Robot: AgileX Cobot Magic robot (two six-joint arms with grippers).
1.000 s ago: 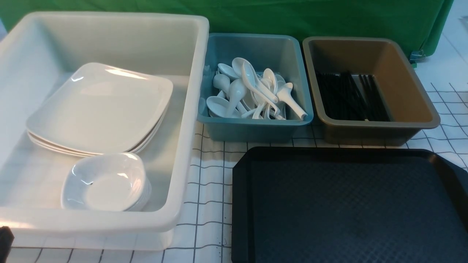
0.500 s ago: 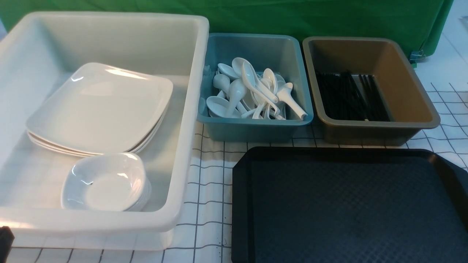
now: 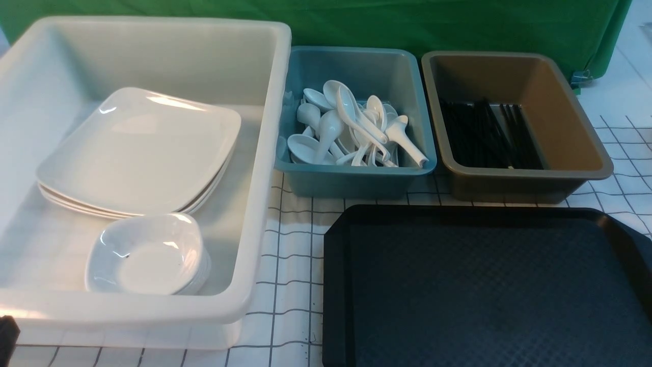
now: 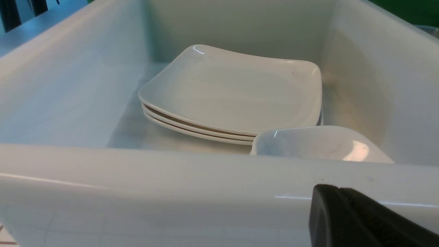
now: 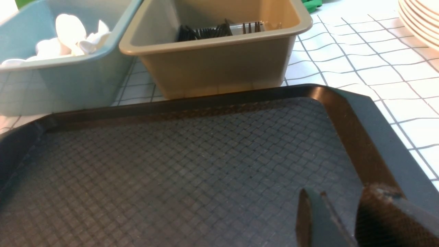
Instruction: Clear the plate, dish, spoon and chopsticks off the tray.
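A staged lab tabletop: green backdrop (image 3: 356,20), gridded tablecloth (image 3: 290,255), sorting tubs (image 3: 356,178).

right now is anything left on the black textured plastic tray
No, the black textured plastic tray shows only bare diamond-patterned surface in the front view.

White gridded table (image 3: 293,265). Resting on it: white tub (image 3: 254,214) at left, teal tub (image 3: 351,181) in the middle, brown tub (image 3: 514,186) at right, all three in a row at the back. Black tray (image 3: 489,285) in front, near the teal and brown tubs. Plate stack (image 5: 420,20) off to the right of the tray.
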